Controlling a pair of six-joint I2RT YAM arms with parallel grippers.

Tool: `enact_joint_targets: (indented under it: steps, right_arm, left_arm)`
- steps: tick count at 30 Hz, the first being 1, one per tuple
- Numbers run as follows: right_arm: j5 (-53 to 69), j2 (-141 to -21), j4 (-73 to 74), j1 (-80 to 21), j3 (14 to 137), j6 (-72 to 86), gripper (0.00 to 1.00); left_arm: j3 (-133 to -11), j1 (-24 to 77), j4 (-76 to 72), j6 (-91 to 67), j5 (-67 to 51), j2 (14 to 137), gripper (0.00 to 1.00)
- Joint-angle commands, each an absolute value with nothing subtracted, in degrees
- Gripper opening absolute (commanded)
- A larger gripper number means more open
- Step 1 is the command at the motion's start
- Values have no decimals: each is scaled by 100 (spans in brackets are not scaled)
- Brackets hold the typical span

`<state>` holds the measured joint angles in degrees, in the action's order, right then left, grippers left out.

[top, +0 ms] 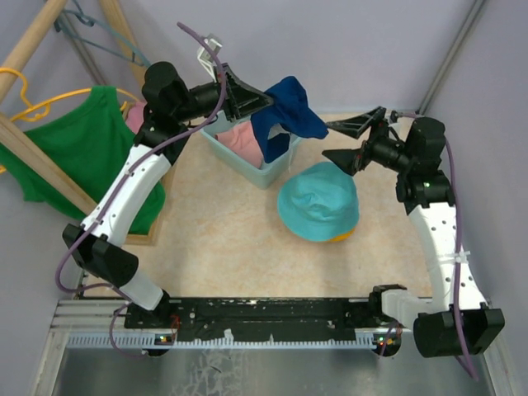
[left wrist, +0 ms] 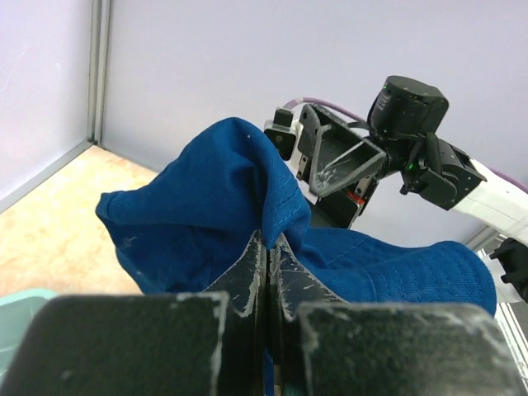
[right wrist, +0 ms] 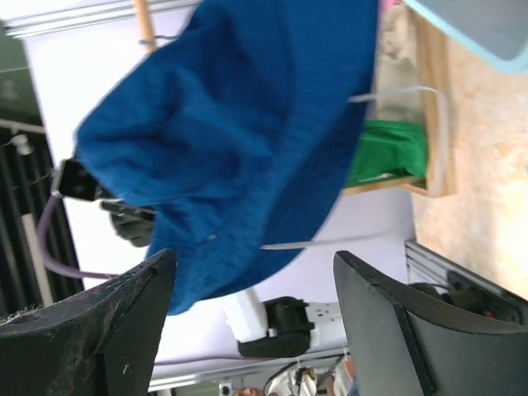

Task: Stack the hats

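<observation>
My left gripper (top: pixel 266 101) is shut on the navy blue hat (top: pixel 287 115) and holds it in the air over the light-blue bin (top: pixel 247 165); its closed fingertips (left wrist: pixel 262 256) pinch a fold of the brim (left wrist: pixel 247 190). My right gripper (top: pixel 334 140) is open and empty just right of the hanging hat, which fills the upper left part of the right wrist view (right wrist: pixel 239 140). The teal hat (top: pixel 318 200) lies on the table on top of the orange-yellow hat (top: pixel 343 237), only a sliver of which shows. Pink fabric (top: pixel 239 139) lies in the bin; I cannot tell if it is the pink hat.
A green tank top (top: pixel 91 153) hangs on a wooden rack (top: pixel 33 37) at the left. The enclosure walls close off the back and right side.
</observation>
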<state>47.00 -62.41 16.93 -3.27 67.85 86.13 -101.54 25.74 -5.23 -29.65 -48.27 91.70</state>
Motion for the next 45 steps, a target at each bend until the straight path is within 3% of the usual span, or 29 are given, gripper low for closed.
enact_joint_targets:
  steps: [1, 13, 17, 20, 22, 24, 31, 39, 45]
  right_arm:
    - [4737, -5952, 407, -369, 6835, 9578, 77]
    - [4318, -6057, 212, -788, 6442, 9615, 77]
    - [4145, -6008, 238, -785, 6320, 9541, 69]
    - [3993, -6014, 313, -790, 6283, 9358, 48]
    - [3832, -6068, 580, -777, 6438, 8976, 17]
    - [3708, -6180, 960, -765, 6734, 8394, 0]
    - [3440, -6546, 1952, -749, 7513, 6763, 0]
    - [3263, -6342, 2710, -623, 7373, 6046, 0]
    - [3519, -5995, 3038, 21, 6956, 5546, 0]
  left_arm:
    - [-10083, 2678, -966, -3023, -4855, 9018, 0]
    - [-9638, 2813, -1360, -3173, -4844, 8837, 0]
    - [-9483, 2815, -1521, -3270, -4884, 8762, 0]
    - [-9366, 2814, -1529, -3263, -4897, 8651, 0]
    - [-9299, 2813, -1426, -3158, -4927, 8560, 0]
    - [-9132, 2810, -1307, -2962, -4934, 8440, 0]
    - [-7784, 2804, -1370, -1924, -4700, 7887, 0]
    - [-7129, 2818, -1736, -2013, -4636, 7921, 0]
    - [-6840, 2894, -2212, -2217, -4760, 8047, 0]
